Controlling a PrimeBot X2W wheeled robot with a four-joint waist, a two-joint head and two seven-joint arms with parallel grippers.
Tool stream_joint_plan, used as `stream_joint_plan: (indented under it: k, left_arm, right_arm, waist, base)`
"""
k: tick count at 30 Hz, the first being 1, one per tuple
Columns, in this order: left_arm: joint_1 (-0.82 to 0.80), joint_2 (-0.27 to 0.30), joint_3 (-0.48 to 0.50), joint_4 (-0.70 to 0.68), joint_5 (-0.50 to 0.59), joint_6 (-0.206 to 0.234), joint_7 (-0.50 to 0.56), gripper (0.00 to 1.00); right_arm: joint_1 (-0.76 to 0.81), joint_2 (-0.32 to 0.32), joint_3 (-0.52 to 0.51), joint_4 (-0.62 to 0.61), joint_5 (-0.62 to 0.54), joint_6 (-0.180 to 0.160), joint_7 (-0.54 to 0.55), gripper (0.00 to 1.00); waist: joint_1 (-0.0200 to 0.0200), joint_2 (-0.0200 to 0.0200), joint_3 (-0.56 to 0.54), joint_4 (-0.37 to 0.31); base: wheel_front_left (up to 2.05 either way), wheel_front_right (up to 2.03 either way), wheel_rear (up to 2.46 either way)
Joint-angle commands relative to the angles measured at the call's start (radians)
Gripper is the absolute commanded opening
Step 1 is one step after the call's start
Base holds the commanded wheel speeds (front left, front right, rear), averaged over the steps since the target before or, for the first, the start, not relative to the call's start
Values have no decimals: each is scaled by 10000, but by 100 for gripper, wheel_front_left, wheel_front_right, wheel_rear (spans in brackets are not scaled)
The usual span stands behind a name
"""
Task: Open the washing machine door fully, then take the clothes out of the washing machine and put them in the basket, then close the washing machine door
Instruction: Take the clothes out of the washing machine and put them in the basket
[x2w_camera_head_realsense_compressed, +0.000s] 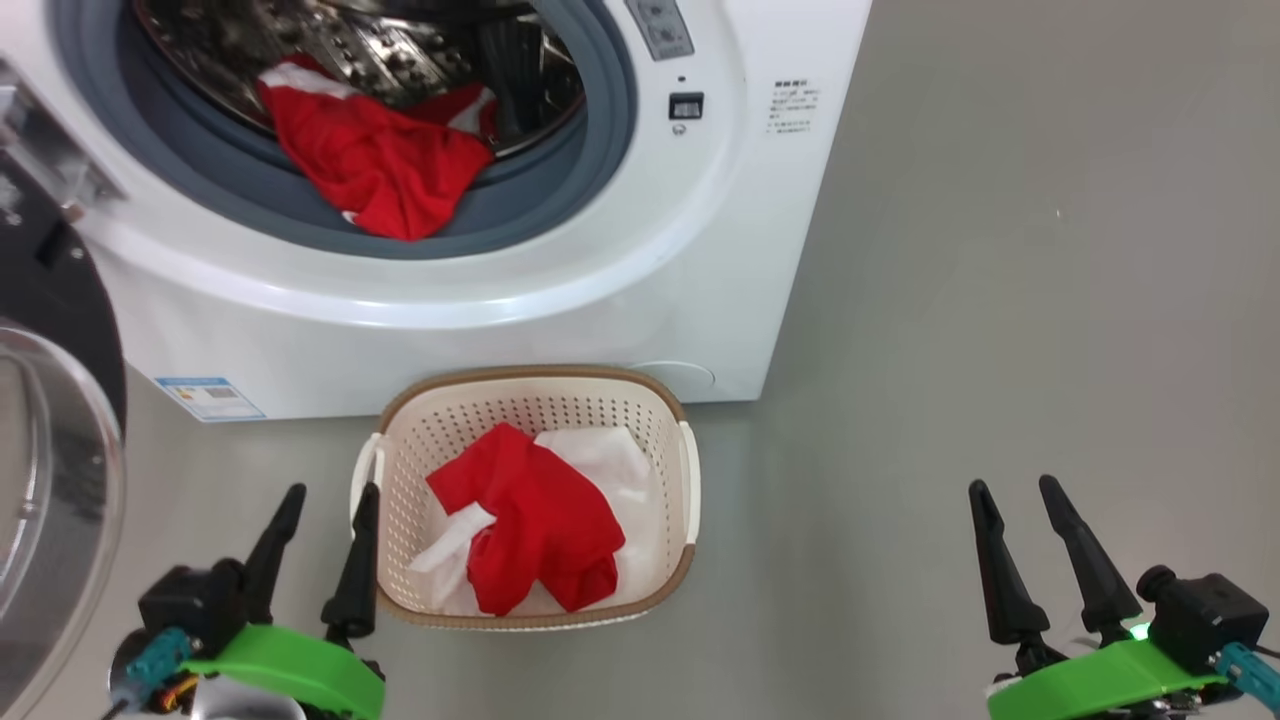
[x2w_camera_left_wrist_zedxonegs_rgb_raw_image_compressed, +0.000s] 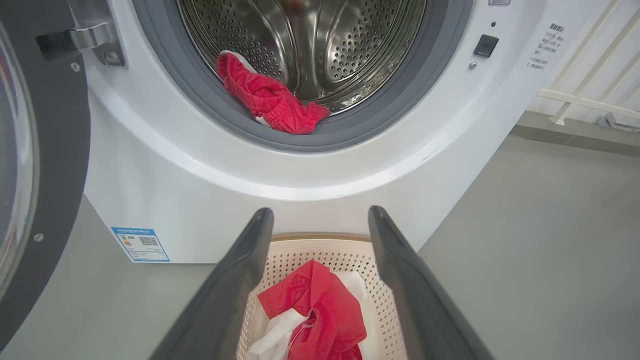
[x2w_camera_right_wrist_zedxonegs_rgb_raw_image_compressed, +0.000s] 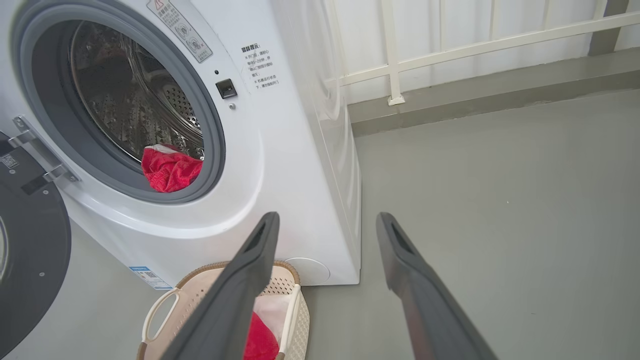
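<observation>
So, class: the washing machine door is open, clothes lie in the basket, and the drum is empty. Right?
Not quite: the drum is not empty. The head view shows a red garment at its mouth, draped onto the grey gasket. The door is open and clothes do lie in the basket.

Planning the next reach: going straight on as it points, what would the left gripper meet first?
Likely the washing machine, its white front below the drum opening; the left gripper looks aimed past the basket, though depth is unclear.
</observation>
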Motion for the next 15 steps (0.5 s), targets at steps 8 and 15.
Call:
stream_joint_plan:
  k: [8, 15]
  left_arm:
    - [938, -117, 796, -1247, 534, -52, -51, 100]
    - [1596, -344, 1201, -1917, 863, -52, -51, 100]
  right_arm:
    - [424, -87, 48, -224, -214, 75, -63, 100]
    - [719, -87, -35, -281, -254, 75, -63, 100]
  waist:
    - [0, 0, -553, 283]
    - [0, 0, -738, 406]
  base:
    - [0, 0, 0]
    - [0, 0, 0]
